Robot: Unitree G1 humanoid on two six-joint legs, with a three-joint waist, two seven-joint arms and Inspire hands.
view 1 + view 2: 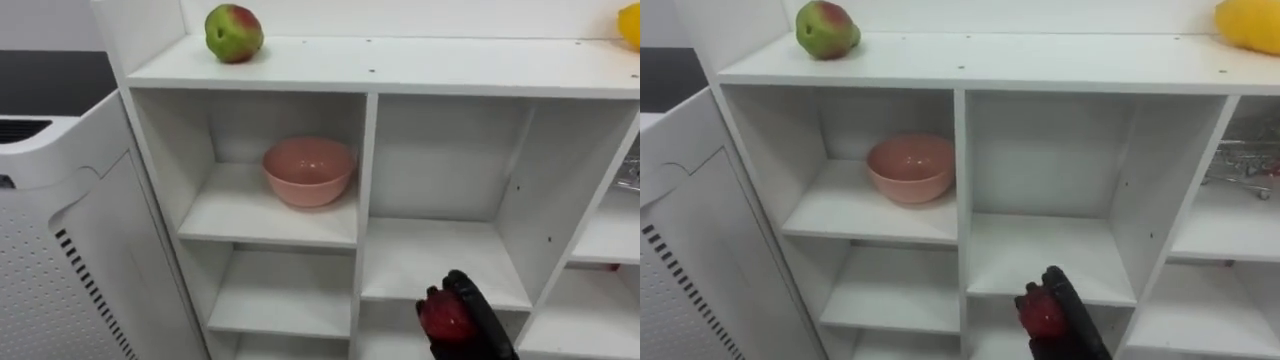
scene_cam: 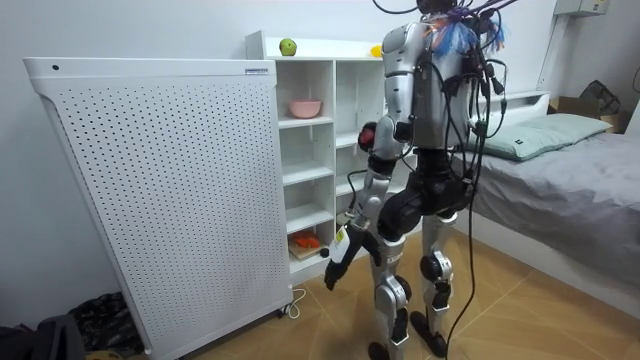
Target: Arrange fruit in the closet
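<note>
Far left: white perforated panel [image 1: 60,260], standing against the side of the closet [image 1: 365,170]. The closet is a white open-shelf unit with compartments in columns.

Top board, left end: green-and-red apple [image 1: 234,33], sitting alone. Upper left compartment: pink bowl [image 1: 309,170], mouth up, toward the right of its shelf and near the divider.

Middle column: right hand [image 1: 482,318] shows at the lower edge, forearm rising steeply from below. It is held out in front of the shelves, just under the front lip of that column's upper shelf. Dark fingers are curled tight round a red fruit [image 1: 445,316], which sits on the hand's left side. The fruit is in the air before the closet, clear of every shelf and in no compartment.

Top board, far right: yellow fruit [image 1: 1248,25], cut by the frame edge. Upper right compartment: wire metal thing [image 1: 1240,170], kind unclear.

Room view, left to right: panel, then closet, with an orange thing [image 2: 306,240] on a low shelf of the left column. Left hand [image 2: 335,268] hangs low beside the thigh, arm straight down. Robot stands upright, close before the closet. Right arm is bent at the elbow, the fruit raised to just below the level of the bowl's shelf. Bed [image 2: 560,170] lies on the room view's right.
</note>
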